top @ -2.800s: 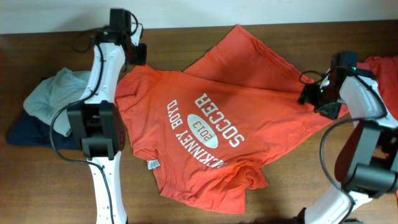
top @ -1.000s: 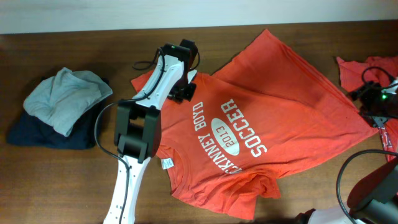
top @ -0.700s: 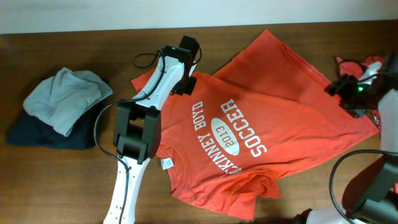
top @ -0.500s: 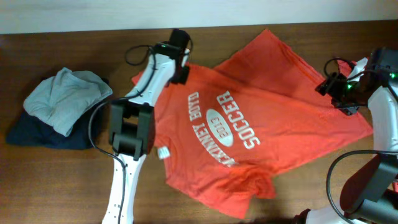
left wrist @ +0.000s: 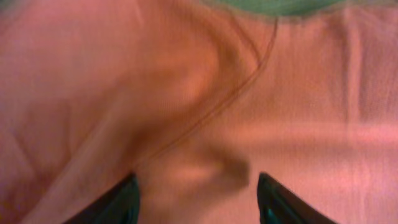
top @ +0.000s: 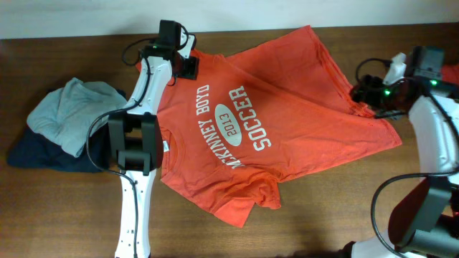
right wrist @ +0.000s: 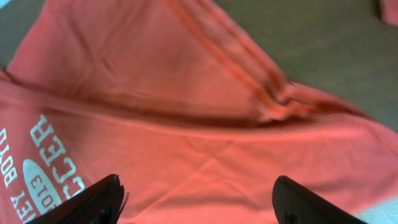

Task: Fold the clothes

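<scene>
Lying spread across the middle of the brown worktop (top: 64, 215), the orange-red T-shirt (top: 287, 136) has its white print "McKinney Boyd 2013 Soccer" facing up, the lettering running on a slant, with the collar and its small white tag towards the left and a rumpled sleeve at the near edge. The left hand (top: 189, 67) sits at the shirt's far left corner; in the left wrist view that hand (left wrist: 196, 199) is down close over the cloth, its two dark fingers standing apart with a soft ridge of fabric and a stitched seam between and beyond them, and nothing pinched. The right hand (top: 358, 92) is at the shirt's right edge; its wrist view shows that hand (right wrist: 199, 199) spread wide above a folded hem, gripping nothing. A second orange-red garment (top: 449, 70) peeks out at the right edge, mostly hidden by the arm. Well apart on the left, a grey-green garment (top: 75, 111) is heaped on a navy one (top: 39, 154)
</scene>
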Robot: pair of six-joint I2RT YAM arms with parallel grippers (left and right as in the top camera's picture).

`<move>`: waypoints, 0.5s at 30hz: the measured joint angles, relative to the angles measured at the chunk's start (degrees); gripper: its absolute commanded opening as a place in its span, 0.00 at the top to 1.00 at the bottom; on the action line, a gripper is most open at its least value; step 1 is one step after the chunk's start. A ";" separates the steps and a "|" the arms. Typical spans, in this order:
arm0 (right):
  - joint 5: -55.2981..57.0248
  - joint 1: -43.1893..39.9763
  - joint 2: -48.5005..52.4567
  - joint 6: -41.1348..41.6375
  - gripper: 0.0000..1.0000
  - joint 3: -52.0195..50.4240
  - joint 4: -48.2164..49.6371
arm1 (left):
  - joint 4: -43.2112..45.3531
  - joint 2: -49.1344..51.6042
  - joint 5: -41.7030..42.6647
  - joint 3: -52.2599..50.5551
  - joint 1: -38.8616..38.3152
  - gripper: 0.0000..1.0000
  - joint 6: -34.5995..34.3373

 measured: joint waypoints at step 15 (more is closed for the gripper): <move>-0.13 0.59 5.42 1.25 0.13 0.00 -4.20 | -44.52 -4.24 4.37 36.28 -0.55 0.69 -1.62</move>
